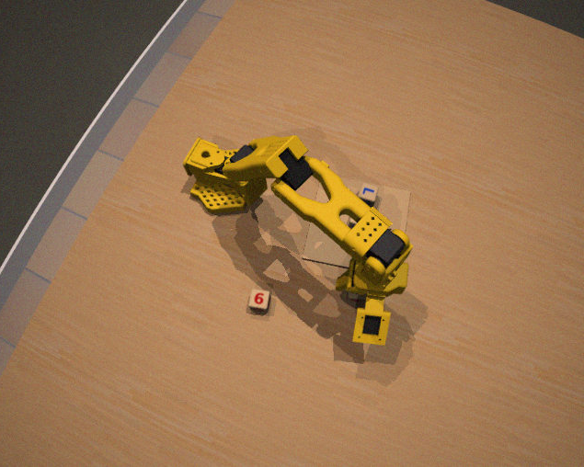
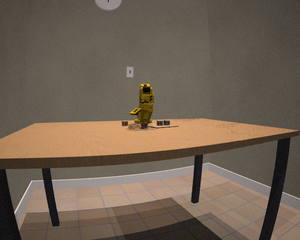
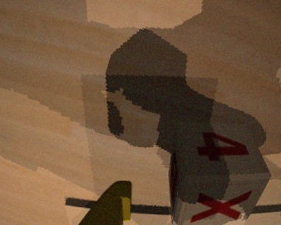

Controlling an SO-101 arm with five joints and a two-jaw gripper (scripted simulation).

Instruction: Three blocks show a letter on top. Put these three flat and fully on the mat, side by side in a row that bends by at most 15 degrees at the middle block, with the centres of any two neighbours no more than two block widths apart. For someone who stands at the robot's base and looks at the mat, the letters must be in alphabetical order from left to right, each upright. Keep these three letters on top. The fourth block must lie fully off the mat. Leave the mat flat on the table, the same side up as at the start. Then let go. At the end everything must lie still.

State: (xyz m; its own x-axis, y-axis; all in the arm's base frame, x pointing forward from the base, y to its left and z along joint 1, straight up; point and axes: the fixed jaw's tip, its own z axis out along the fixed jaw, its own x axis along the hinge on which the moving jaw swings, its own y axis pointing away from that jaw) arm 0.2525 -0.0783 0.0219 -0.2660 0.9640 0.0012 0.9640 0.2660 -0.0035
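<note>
Two gripper fingers of the yellow gripper point(image 1: 362, 290) point(image 2: 144, 123) point(image 3: 203, 208) partly open, with hold of nothing. Low between and beneath them, a red-X block point(image 1: 355, 296) point(image 2: 144, 125) point(image 3: 221, 205), X on top and red 4 on a side, near the mat's edge; contact with the fingers impossible to tell. Beyond, on the tabletop point(image 1: 156, 326) point(image 2: 93, 141) point(image 3: 26, 133), a thin mat point(image 1: 396, 200) point(image 2: 170, 126) point(image 3: 150, 209), bearing a blue-marked block point(image 1: 368, 193) point(image 2: 167, 123) and another block point(image 1: 352, 221) point(image 2: 159, 123), mostly hidden from above by the arm. Well apart, off the mat, a red-6 block point(image 1: 258, 300) point(image 2: 124, 123). Farthest back, a wall plate point(image 2: 130, 72) and part of a round white disc point(image 2: 108, 4).
</note>
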